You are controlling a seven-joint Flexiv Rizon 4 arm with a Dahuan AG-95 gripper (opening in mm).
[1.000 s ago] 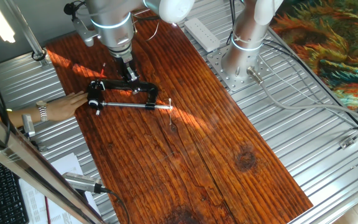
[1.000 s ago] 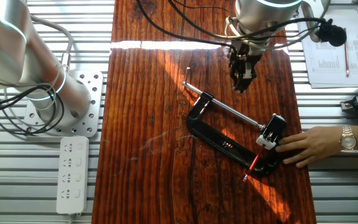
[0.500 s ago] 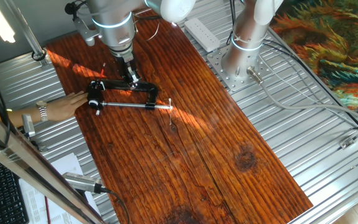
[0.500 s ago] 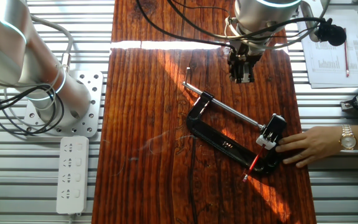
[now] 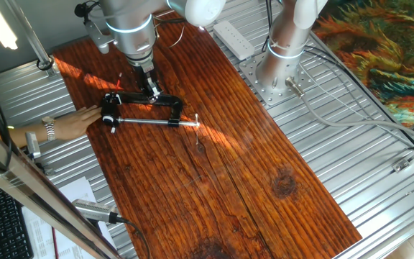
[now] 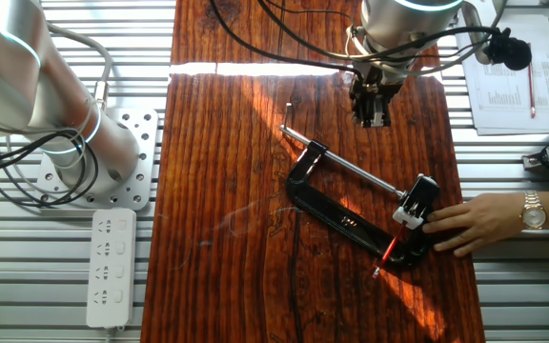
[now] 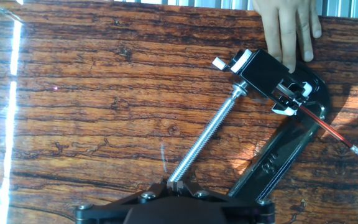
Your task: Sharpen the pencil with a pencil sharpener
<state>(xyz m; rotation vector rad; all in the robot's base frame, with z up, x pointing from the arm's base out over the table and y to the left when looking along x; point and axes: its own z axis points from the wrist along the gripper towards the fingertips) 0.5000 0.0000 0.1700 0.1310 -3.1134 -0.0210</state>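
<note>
The small black pencil sharpener (image 7: pixel 263 70) is held in the jaw of a black C-clamp (image 7: pixel 277 157) with a long silver screw rod (image 7: pixel 207 140). It also shows in the fixed views (image 6: pixel 417 198) (image 5: pixel 110 108). A red pencil (image 7: pixel 328 130) sticks out of the sharpener across the clamp's frame, also visible in the other fixed view (image 6: pixel 389 249). My gripper (image 7: pixel 178 185) (image 6: pixel 371 116) (image 5: pixel 152 88) hovers above the board near the screw rod's free end, fingers together, holding nothing.
A person's hand (image 7: pixel 288 28) (image 6: pixel 475 225) presses on the clamp's sharpener end. The wooden board (image 6: pixel 236 191) lies on a ribbed metal table. A second arm's base (image 6: pixel 93 157), a power strip (image 6: pixel 111 267) and papers (image 6: pixel 508 90) lie off the board.
My gripper has closed its fingers, staying in place. The clamp, pencil and hand have not moved.
</note>
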